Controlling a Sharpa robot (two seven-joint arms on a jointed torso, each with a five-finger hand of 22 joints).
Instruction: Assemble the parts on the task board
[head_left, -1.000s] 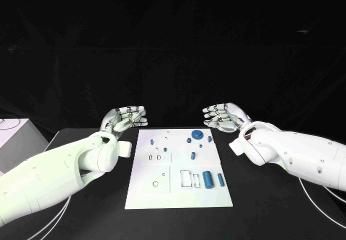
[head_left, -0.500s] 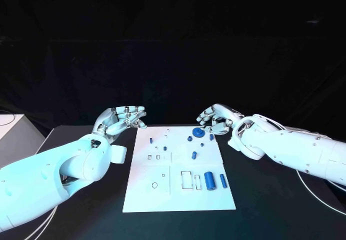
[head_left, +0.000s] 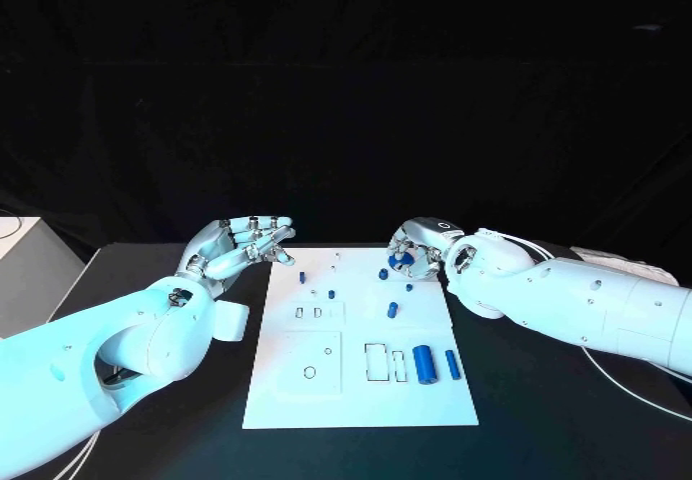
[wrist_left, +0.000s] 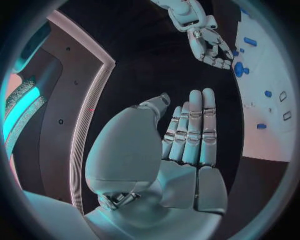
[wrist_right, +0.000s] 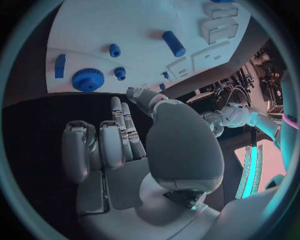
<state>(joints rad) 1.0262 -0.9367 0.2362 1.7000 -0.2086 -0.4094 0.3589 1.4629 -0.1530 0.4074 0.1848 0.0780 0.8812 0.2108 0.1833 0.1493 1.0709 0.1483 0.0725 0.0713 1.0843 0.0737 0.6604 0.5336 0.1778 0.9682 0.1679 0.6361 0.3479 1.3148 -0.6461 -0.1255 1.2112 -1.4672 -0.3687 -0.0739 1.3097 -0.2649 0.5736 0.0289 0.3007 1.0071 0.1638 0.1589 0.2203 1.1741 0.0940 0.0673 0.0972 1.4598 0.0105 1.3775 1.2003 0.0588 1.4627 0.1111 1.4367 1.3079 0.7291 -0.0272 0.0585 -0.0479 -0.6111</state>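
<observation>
Blue gear (head_left: 400, 262) half-hidden behind my right hand (head_left: 421, 247), fingers curled, empty — left hand (head_left: 240, 245) spread at board's (head_left: 361, 400) ten o'clock.

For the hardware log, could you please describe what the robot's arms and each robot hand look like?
Both arms are smooth, rounded white shells. The left robot hand and right robot hand are silver metal with segmented fingers and a domed silver back. Thin white cables trail over the black table beside the right arm.
</observation>
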